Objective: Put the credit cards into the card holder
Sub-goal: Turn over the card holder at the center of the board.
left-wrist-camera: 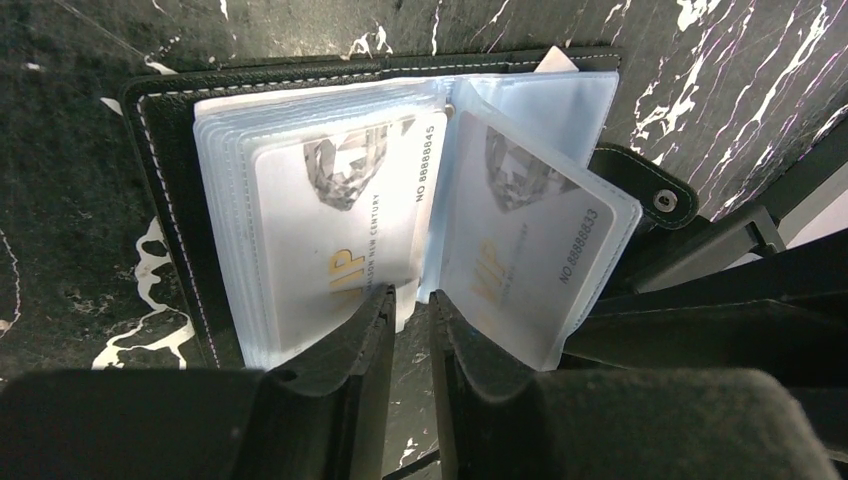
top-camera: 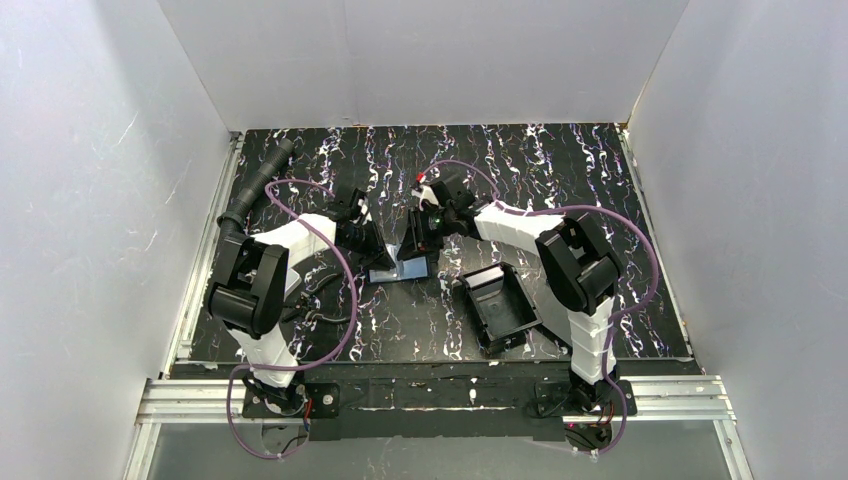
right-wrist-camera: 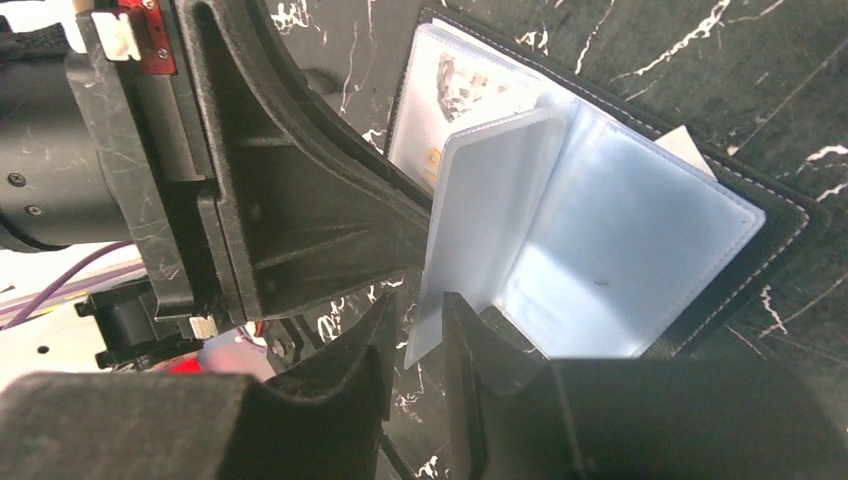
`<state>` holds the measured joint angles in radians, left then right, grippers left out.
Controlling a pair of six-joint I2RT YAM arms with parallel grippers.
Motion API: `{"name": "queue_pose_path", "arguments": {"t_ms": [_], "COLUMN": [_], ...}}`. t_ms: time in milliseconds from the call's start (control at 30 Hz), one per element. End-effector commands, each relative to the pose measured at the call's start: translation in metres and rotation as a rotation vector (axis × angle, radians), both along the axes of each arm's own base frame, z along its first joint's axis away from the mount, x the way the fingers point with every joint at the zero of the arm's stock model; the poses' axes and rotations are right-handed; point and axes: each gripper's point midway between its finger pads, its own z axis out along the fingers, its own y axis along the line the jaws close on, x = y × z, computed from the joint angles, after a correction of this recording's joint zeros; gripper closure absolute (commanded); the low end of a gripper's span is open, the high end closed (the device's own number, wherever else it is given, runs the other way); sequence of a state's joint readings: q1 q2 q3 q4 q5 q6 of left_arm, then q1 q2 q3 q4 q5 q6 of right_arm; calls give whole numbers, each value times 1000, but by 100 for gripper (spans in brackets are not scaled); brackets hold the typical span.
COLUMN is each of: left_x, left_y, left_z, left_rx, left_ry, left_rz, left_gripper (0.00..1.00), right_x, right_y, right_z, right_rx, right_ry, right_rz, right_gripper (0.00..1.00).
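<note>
Apparently near the end, we found the card holder lying open on the surface with two cards sleeved, the left tool nearly pressed together, the right tool opening around a sleeve.

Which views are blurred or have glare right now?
Left wrist: card holder sharp, card print readable through hazy sleeves; near fingers soft. Right wrist: bright sheen on the sleeves. Top external: holder too small for detail.
</note>
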<state>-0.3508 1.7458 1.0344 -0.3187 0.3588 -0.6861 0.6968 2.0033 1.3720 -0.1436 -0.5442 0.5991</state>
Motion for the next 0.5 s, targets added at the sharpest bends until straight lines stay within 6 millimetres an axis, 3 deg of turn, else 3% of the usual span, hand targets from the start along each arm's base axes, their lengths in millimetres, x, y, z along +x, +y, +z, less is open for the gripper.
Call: {"name": "queue_pose_path", "arguments": {"t_ms": [0, 467], "left_x": [-5, -5], "left_y": [15, 24], "left_z": [1, 5], "left_rx": [33, -41], "left_ry": [-7, 26], "left_rz": [12, 55], "left_gripper": [82, 79], "right_x": [6, 3], "right_y": [17, 30], "right_z": [15, 13], "right_rx": [68, 109], "right_ry": [-24, -9], "right_rz": [12, 27], "right_gripper": [67, 59]}}
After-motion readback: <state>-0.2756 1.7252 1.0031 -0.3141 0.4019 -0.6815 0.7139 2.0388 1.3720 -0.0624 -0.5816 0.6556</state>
